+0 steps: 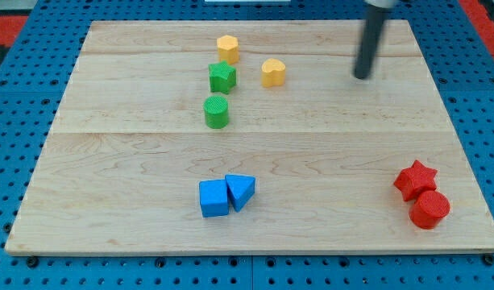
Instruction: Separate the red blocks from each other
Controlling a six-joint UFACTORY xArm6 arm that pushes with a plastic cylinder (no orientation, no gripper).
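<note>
While my tip (362, 76) sits far right on the wooden board (134, 153), it's touching nothing and there are no jaws on it, just a bare rod, so it's got hold of zilch. Red star (414, 178) and red cylinder (429, 209) are well apart from it, near right corner, touching each other. Far middle: yellow hexagon (227, 48), yellow heart (272, 72), green star (222, 77), green cylinder (217, 111). Near middle: blue cube (213, 197) w/ blue triangle (241, 191) touching it.

Wooden board (327, 161) with coloured blocks
</note>
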